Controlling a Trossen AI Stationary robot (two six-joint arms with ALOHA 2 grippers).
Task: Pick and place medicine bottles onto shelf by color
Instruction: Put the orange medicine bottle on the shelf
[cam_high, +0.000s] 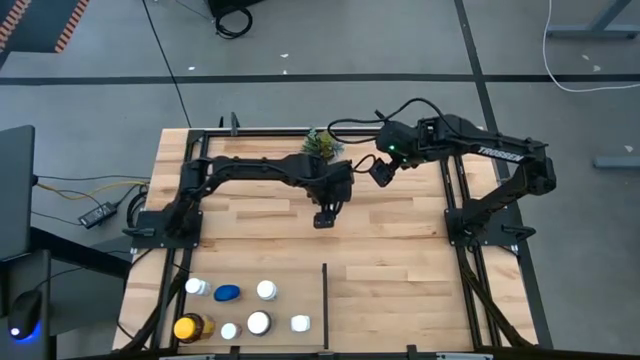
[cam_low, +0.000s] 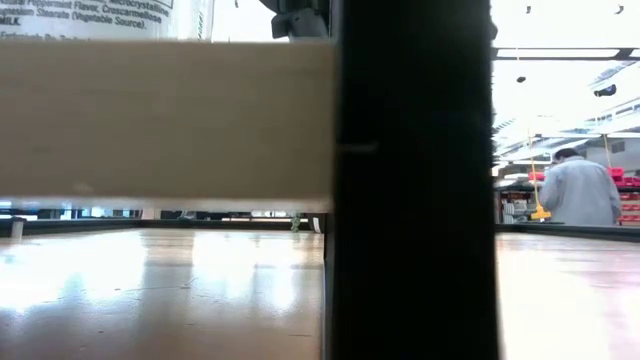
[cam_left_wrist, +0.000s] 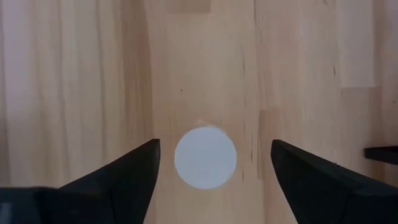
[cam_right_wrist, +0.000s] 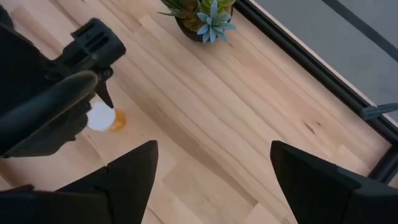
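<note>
Mid-table on pale wood planks, a small orange bottle with a round white cap stands between the left gripper's spread dark fingers, untouched; the right gripper hovers open near the plant.

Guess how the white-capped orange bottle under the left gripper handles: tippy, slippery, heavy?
Orange bottle stands upright, white cap centred between the open left gripper fingers. Small and plastic-looking, so probably light. Smooth round sides may slip or twist under an off-centre pinch. If knocked over, it would likely roll on the bare table.
</note>
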